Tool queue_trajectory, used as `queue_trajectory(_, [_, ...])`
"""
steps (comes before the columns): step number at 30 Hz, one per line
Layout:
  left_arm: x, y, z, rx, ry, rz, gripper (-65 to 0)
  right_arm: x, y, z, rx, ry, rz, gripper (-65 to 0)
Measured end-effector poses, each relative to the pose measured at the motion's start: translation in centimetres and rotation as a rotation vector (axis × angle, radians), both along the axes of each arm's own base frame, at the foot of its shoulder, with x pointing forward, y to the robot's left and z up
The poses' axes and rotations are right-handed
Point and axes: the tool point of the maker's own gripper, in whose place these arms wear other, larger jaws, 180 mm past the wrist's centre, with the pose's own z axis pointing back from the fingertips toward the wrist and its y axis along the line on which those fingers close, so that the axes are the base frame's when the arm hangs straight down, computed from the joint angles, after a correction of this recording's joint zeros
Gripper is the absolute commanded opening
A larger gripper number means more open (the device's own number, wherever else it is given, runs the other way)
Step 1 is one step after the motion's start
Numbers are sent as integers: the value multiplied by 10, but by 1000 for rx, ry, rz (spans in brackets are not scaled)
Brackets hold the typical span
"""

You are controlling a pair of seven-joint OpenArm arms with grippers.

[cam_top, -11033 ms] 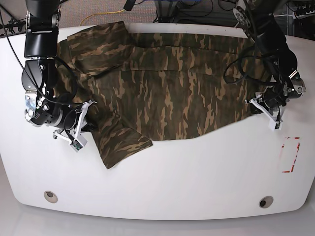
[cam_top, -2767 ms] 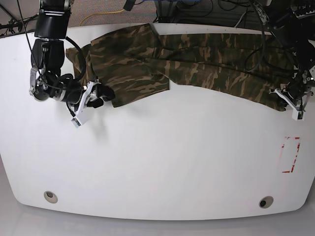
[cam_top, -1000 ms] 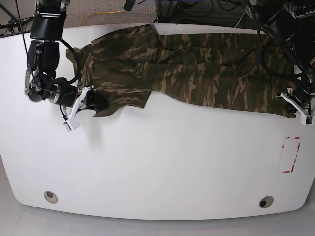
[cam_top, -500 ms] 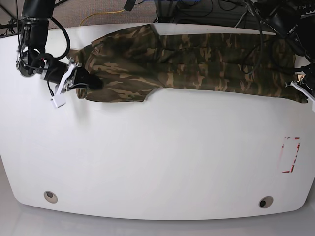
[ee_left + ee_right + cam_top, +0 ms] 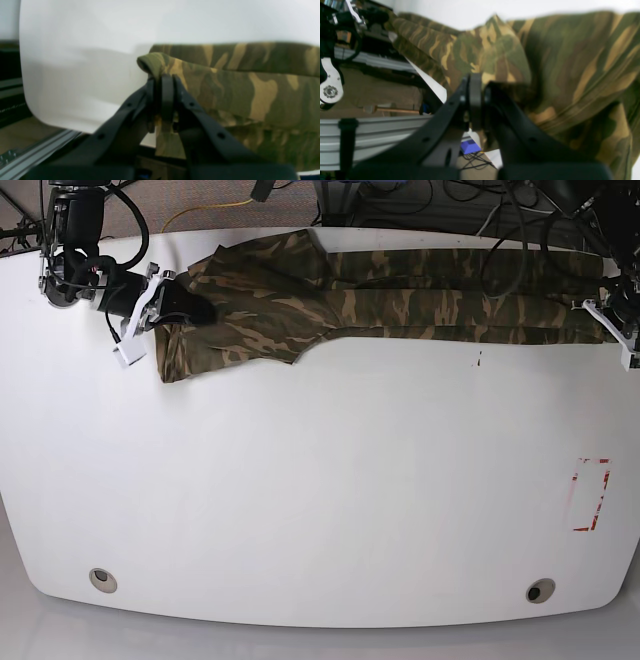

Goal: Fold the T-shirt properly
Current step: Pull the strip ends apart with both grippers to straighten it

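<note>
The camouflage T-shirt (image 5: 400,300) lies stretched in a long narrow band along the table's far edge, with a wider flap at its left end (image 5: 230,340). My right gripper (image 5: 165,305) is at that left end, shut on the cloth. In the right wrist view its black fingers (image 5: 477,82) pinch a bunched fold of T-shirt (image 5: 570,62). My left gripper (image 5: 615,320) is at the band's right end. In the left wrist view it (image 5: 162,80) is shut on a rolled edge of the T-shirt (image 5: 250,82), close to the table corner.
A red rectangular outline (image 5: 590,495) marks the white table (image 5: 320,480) at the right, and a small red mark (image 5: 478,360) sits just in front of the shirt. Two round holes (image 5: 102,580) (image 5: 541,591) lie near the front edge. Cables run behind the far edge.
Both grippers have moved toward the far edge with the shirt in them. The cloth has drawn back into a thinner, straighter band, uncovering the small red mark.
</note>
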Motion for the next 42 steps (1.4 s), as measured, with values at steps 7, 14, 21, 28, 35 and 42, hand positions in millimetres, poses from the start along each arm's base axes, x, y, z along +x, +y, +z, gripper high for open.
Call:
queue_trajectory(7, [-11, -4, -9, 11, 59, -33, -450, 0, -10, -15, -112, 14, 11, -523])
queue_trajectory(14, [-1, -8, -6, 16, 48, -67, -272, 5, -24, -13, -152, -3, -24, -209])
queue_trajectory(21, [0, -9, -7, 13, 48, -66, -272, 15, -33, 15, -112, -84, -79, -197])
queue_trajectory(28, [-7, -27, -27, -56, 68, -52, -272, 15, 7, 21, 9, -116, -80, -198])
queue_trajectory(35, [-7, -31, -57, -175, 53, -27, -274, 2, 45, -23, -28, -3, -25, -273])
queue_trajectory(42, [-2, -32, -66, -205, 29, -19, -274, -2, 30, -60, -211, 65, -19, -344])
